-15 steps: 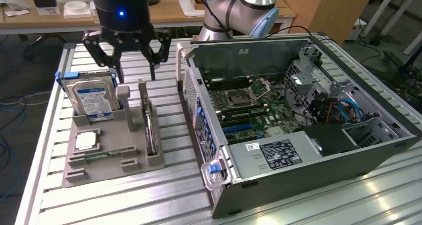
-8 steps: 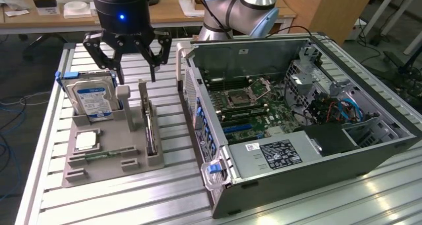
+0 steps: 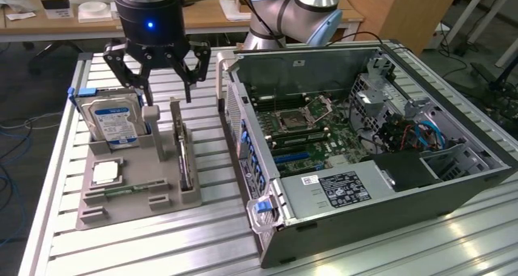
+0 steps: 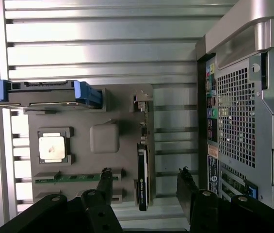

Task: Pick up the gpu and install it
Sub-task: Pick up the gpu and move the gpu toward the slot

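Hovering over the grey holder tray [image 3: 137, 206], the gripper [image 3: 168, 89] is hanging released, its jaws standing apart and empty on either side of the gpu's line. The gpu [image 4: 143, 175] is standing on edge in its slot of the tray, untouched, between the upright hard drive [image 3: 113, 121] and the open computer case [image 3: 364, 136]. The tray is sitting on the slatted bench [image 3: 162, 242] toward its edge at the exterior view's left, with the case lying just beside it.
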Action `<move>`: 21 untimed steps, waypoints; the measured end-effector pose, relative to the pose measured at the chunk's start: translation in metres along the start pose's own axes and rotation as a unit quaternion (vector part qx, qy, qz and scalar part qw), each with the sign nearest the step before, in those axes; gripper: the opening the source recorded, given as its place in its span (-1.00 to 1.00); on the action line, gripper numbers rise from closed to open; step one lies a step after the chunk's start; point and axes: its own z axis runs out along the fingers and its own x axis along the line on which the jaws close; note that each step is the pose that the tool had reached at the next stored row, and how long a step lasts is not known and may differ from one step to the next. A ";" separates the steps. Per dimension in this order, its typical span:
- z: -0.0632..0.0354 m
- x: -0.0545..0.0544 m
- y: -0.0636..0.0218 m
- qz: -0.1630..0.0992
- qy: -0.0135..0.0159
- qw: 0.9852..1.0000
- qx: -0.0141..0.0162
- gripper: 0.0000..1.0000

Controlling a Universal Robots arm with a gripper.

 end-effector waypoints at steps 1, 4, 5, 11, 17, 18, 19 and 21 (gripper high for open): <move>0.0008 0.000 0.0000 0.000 0.000 1.000 0.000 0.29; 0.0032 0.000 -0.0001 0.000 0.000 1.000 0.000 0.29; 0.0040 0.000 -0.0002 0.000 0.000 1.000 0.000 0.29; 0.0094 0.000 -0.0004 0.000 -0.001 1.000 0.000 0.29; 0.0149 0.000 -0.0006 0.000 -0.001 1.000 0.000 0.29; 0.0158 0.000 -0.0006 0.000 -0.001 1.000 0.000 0.29; 0.0168 0.000 -0.0007 0.000 -0.001 1.000 0.000 0.29; 0.0186 0.000 -0.0007 0.000 -0.001 1.000 0.000 0.29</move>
